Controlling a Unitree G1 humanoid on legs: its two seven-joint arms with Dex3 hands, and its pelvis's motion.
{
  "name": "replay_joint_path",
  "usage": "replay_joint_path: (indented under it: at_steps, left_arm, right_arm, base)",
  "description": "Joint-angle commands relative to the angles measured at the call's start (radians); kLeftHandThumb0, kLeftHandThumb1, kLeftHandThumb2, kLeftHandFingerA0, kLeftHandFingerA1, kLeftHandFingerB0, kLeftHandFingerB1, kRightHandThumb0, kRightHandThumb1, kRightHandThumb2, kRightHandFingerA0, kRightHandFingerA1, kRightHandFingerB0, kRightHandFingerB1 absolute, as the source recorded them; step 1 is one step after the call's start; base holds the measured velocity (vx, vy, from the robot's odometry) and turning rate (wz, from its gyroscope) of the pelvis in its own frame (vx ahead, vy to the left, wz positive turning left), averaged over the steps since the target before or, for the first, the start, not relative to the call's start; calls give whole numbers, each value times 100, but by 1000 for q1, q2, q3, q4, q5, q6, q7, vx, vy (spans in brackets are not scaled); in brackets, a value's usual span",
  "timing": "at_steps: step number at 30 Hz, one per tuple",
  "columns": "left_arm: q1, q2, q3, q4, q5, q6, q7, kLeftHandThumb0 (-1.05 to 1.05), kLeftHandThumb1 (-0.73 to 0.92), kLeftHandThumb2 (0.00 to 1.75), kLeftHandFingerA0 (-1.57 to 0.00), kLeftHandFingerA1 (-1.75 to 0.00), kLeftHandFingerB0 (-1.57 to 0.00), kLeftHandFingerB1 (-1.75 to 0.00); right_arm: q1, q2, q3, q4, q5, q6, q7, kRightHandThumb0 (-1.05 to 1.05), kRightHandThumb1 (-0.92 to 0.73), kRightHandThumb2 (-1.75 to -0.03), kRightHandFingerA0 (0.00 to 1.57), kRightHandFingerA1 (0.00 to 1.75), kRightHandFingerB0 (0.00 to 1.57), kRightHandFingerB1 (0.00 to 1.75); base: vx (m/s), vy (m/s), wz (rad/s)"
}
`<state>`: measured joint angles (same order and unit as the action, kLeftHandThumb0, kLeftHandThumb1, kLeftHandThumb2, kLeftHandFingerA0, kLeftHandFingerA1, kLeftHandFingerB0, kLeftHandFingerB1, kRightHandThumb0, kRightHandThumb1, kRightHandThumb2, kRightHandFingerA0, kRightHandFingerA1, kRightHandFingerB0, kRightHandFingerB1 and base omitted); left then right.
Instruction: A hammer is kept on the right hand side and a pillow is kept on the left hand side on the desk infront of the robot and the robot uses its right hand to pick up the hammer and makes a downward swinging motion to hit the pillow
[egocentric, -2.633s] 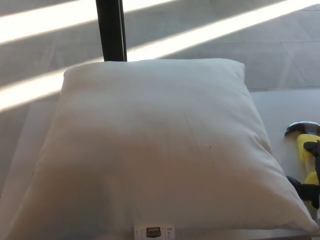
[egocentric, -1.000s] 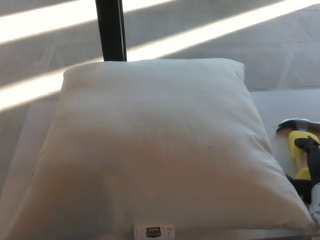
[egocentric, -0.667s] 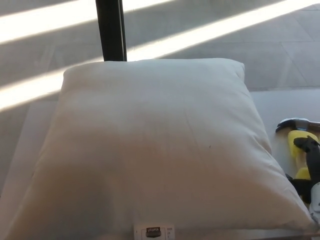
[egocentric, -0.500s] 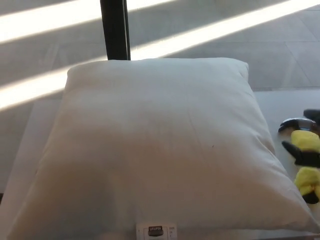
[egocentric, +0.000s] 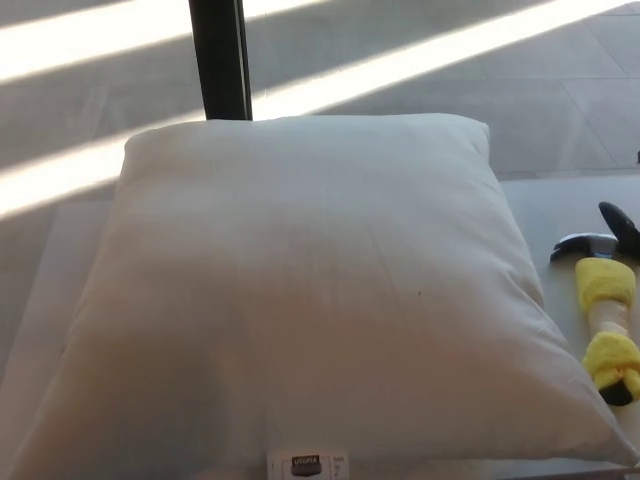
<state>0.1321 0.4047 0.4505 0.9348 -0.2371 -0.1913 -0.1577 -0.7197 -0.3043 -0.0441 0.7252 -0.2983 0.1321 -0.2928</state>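
Observation:
A large white pillow covers most of the desk and carries a small label at its near edge. To its right lies the hammer, dark head pointing away from me, its pale handle wrapped in two yellow bands. Only a black tip of my right hand shows at the right edge, just beyond the hammer's head. The hand is open, and the handle lies bare with nothing around it. My left hand does not show.
A black post stands behind the pillow's far left corner. Beyond the desk is grey floor crossed by bright sun stripes. The pillow's right edge lies close to the hammer, with a narrow strip of desk between them.
My right hand, which lay over the hammer's handle, has let go and drawn back to the right edge. The hammer stays on the desk. The camera shook slightly.

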Motion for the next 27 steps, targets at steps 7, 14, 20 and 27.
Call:
replay_joint_path:
  at_steps: [7,14,20,27]
  left_arm:
    - [20,-8,4,6,-11,-5,-36,-62,64,60,-79,-58,-68,-48]
    - [-16,-6,0,71,-5,-6,-25,-64,61,60,-82,-52,-69,-46]
    - [-3,-5,3,43,-8,-5,-25,-66,62,59,-84,-55,-73,-47]
    - [-19,2,2,87,-5,-14,-33,-65,62,60,-82,-53,-69,-46]
  right_arm:
    - [-144,-1,9,185,2,231,-12,-61,-49,-79,17,69,30,46]
    - [-201,-3,11,335,6,224,-46,-64,-49,-80,15,71,31,47]
    - [-202,-4,20,426,-2,257,-105,-61,-59,-58,0,59,37,39]
    - [-178,10,38,457,10,312,-55,-63,-62,-59,0,32,26,31]
  base:
    - [0,0,0]
    - [0,0,0]
    - [0,0,0]
    - [0,0,0]
